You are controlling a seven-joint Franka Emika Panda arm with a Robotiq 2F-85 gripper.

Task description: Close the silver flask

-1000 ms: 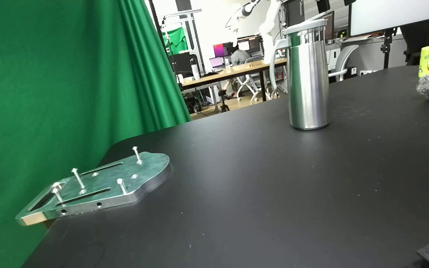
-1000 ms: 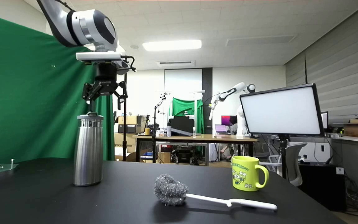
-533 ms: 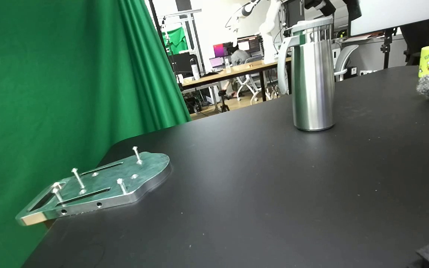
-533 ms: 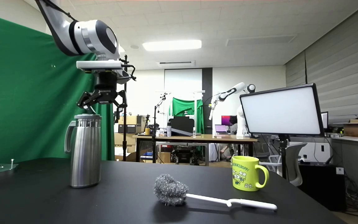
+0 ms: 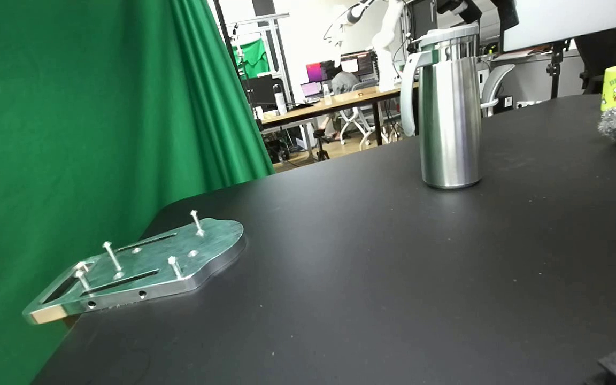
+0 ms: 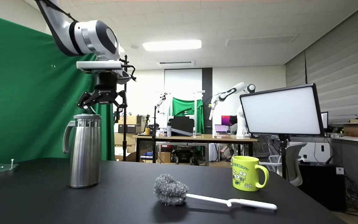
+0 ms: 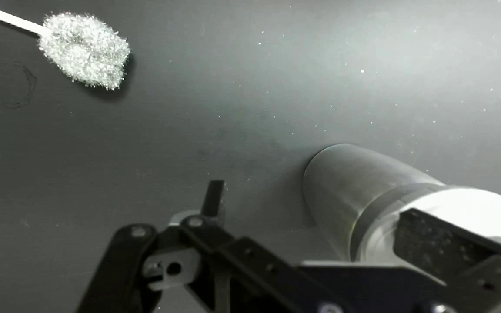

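Note:
The silver flask (image 5: 449, 123) stands upright on the black table; it is also in an exterior view (image 6: 85, 152) and the wrist view (image 7: 355, 178). Its grey lid (image 5: 448, 34) lies flat across the top in both exterior views, and it shows pale in the wrist view (image 7: 489, 208). Its grey handle (image 6: 67, 137) points left. My gripper (image 6: 103, 112) is open and points down over the flask. One of its fingers (image 7: 433, 239) is over the lid at its top; whether it touches is hard to tell. The other finger (image 7: 213, 195) hangs free beside the flask.
A steel-wool brush (image 6: 170, 189) with a white handle and a yellow-green mug (image 6: 245, 174) stand right of the flask. A green-looking metal plate with pegs (image 5: 163, 256) lies at the table's edge by the green curtain (image 5: 72, 133). A light panel (image 6: 281, 110) stands behind.
My arm has moved down. The lid flap, raised a second ago, now lies flat. The flask has turned and shifted slightly, bringing its handle into view. In the last half second almost nothing moved.

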